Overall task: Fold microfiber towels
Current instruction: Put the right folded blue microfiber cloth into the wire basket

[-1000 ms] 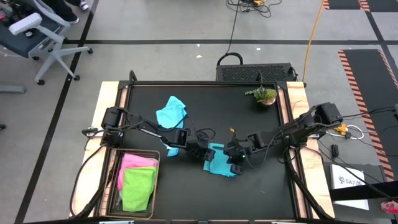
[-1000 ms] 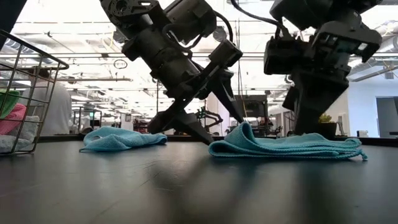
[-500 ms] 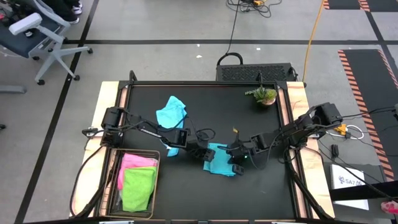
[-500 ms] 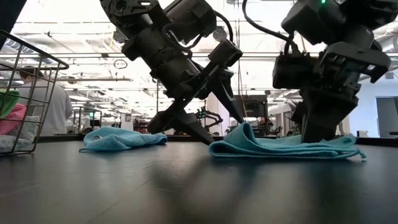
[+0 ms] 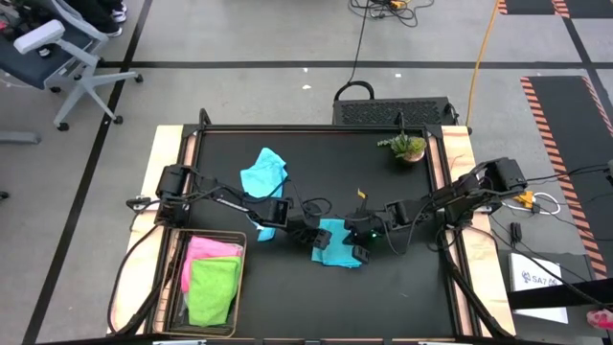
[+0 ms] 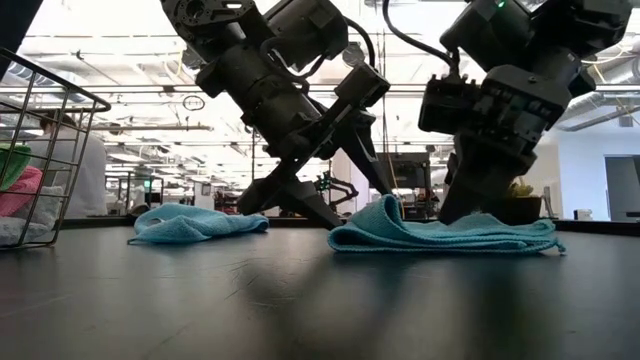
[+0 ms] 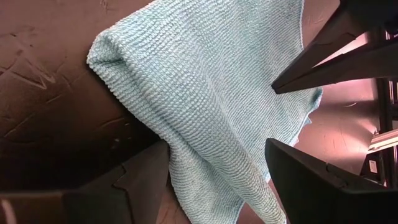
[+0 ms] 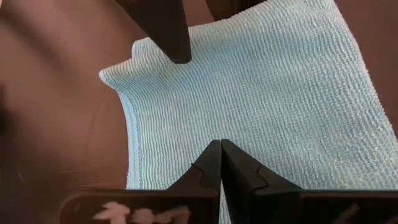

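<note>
Logging from the high view: I count the teal towel (image 5: 335, 244) folded at mid-table, the left gripper (image 5: 305, 230) at its left edge and the right gripper (image 5: 356, 245) on its right part, shifted slightly toward the back from half a second ago. A light blue towel (image 5: 263, 172) lies crumpled farther back; pink towel (image 5: 209, 249) and lime green towel (image 5: 213, 287) sit in the wire basket (image 5: 174, 287). Potted plant (image 5: 407, 146) stands at the back right.

Low view: the folded towel (image 6: 440, 233) now sits slightly more to the left, its right end pulled in; the right gripper (image 6: 468, 205) leans over it, and the left gripper (image 6: 330, 210) has its fingers spread wide.

Left wrist view: fingers (image 7: 323, 180) parted, with towel (image 7: 205, 99) lying between them.

Right wrist view: fingertips (image 8: 219, 163) pressed together on the towel (image 8: 273, 93), pinching no fold I can see.
</note>
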